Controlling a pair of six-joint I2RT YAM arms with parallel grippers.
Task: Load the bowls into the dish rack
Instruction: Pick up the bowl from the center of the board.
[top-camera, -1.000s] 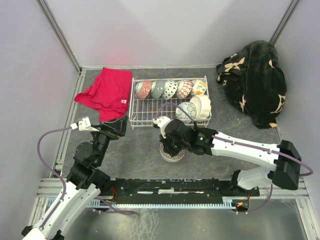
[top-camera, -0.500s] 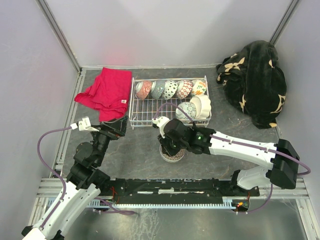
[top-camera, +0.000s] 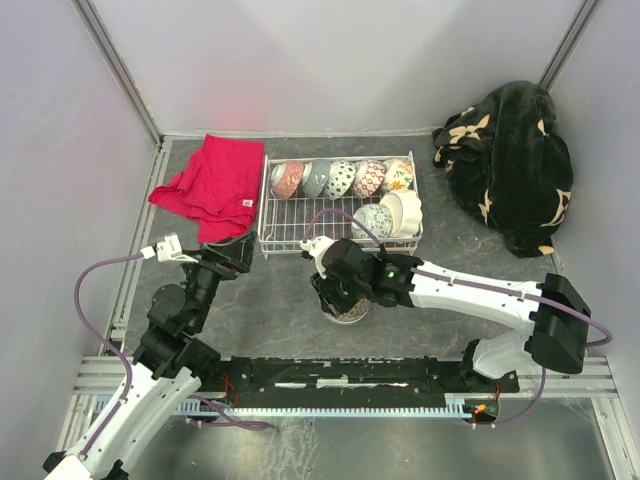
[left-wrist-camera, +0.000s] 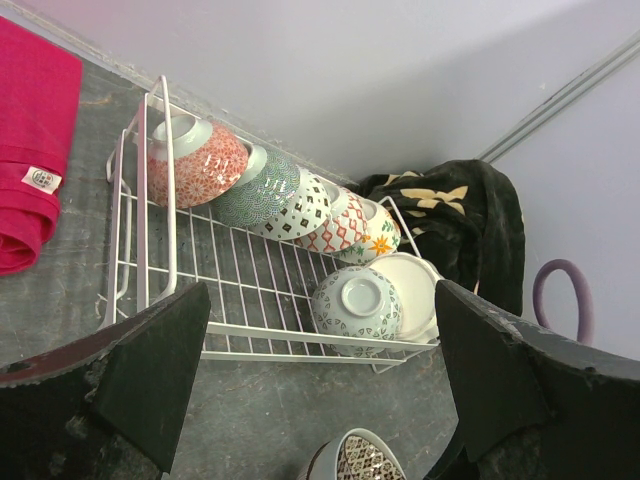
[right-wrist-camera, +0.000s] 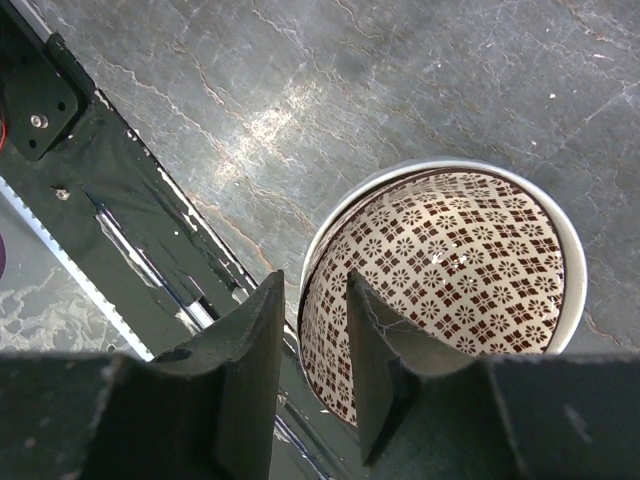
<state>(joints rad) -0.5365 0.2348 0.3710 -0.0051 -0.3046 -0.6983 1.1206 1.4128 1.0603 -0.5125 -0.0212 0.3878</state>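
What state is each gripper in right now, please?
Left gripper: open, holding nothing.
Right gripper: open, fingers astride the rim of the brown-patterned bowl, not clamping it.

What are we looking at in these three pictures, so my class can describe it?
Two robot arms are bolted at the near edge of a grey table. One camera looks down from above; one sits on each wrist. On the table lie a red cloth, a black floral blanket and a white wire dish rack holding seven bowls. The left pincer hangs open near the rack, holding nothing. The right pincer straddles the rim of a brown-lattice bowl standing on the table, not clamping it.
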